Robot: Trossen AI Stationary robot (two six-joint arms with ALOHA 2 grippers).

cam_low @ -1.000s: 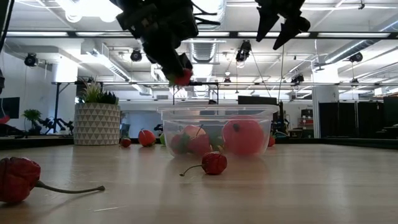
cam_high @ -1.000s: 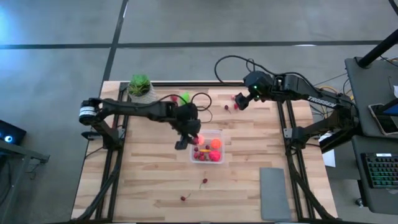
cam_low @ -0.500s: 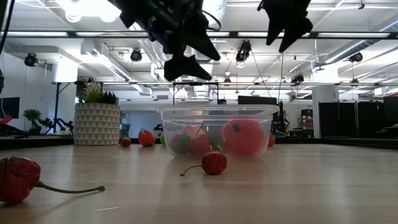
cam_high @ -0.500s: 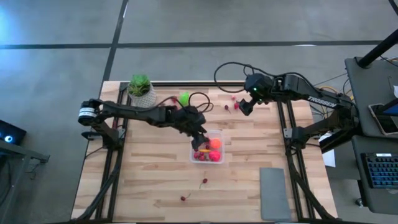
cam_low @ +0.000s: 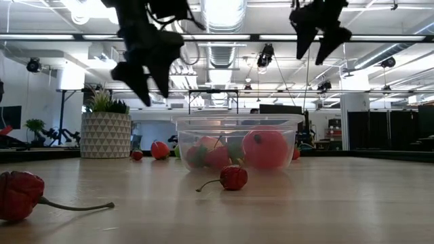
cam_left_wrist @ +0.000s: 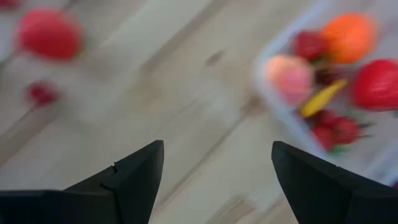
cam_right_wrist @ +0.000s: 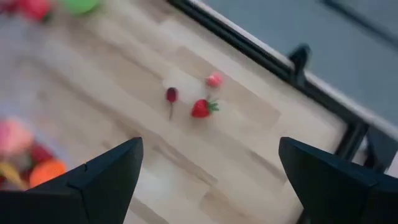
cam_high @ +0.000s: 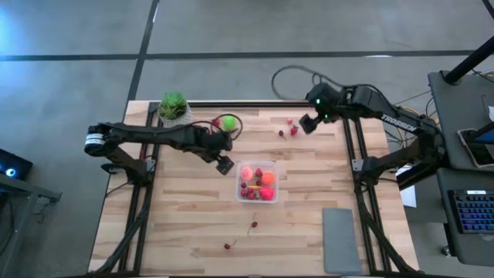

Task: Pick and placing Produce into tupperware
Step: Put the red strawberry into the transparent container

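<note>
- Left gripper (cam_high: 225, 164): fingers apart and empty in the left wrist view, hanging above bare wood just beside the tupperware (cam_high: 258, 182), on the side toward the potted plant (cam_high: 174, 108). I read this as clear of the rim (nothing between the fingers), so I can send it for another piece.
- Right gripper (cam_high: 306, 124): fingers spread wide, holding nothing, hovering over the far edge of the table (cam_high: 185, 224). I judge it is lined up on the small cluster there: a strawberry (cam_right_wrist: 201, 108), a cherry (cam_right_wrist: 171, 95) and a pink ball (cam_right_wrist: 214, 79), lying near one another and well apart from the container.
- Tupperware contents: an orange ball (cam_left_wrist: 348, 37), a pink ball and several red pieces sit inside, so the task is partly done.
- Produce outstanding: a lime-green piece (cam_high: 228, 122) near the plant, and two stemmed cherries (cam_high: 253, 225) on the near side of the container.
- Grey pad (cam_high: 340, 239): lies at the near right corner, unused.
</note>
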